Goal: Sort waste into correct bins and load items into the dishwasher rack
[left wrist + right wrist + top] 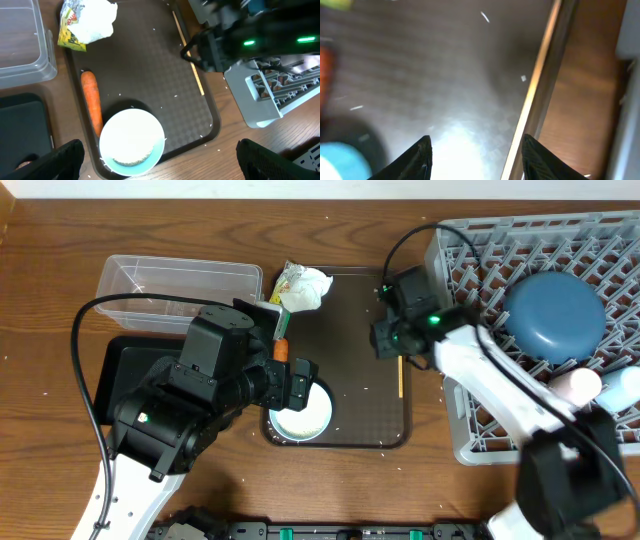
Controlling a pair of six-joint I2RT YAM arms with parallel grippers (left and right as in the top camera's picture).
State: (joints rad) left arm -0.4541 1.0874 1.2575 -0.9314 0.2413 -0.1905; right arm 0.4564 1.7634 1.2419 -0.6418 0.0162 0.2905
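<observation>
The chopsticks [400, 375] lie along the right edge of the brown tray [350, 330] (close to the rack [445, 240]). The right hand [480, 160] hovers over them, jaws apart, gripping nothing. The left hand [165, 165] hangs wide open above the white bowl [132, 137]. The carrot [91, 100] lies just beside that bowl, and the wrapper [87, 22] sits at the tray's far corner.

At the right of the frame the grey rack [462, 242] holds an upturned dark-blue bowl [553, 317], a pink cup [575, 386] and a light-blue cup [626, 390], while at centre lie the crumpled wrapper [303, 288], the carrot [282, 350], the white bowl [302, 416] with rice in it and the chopsticks [400, 376], and the clear tub [180, 266] and black tray [118, 370] sit at left.
</observation>
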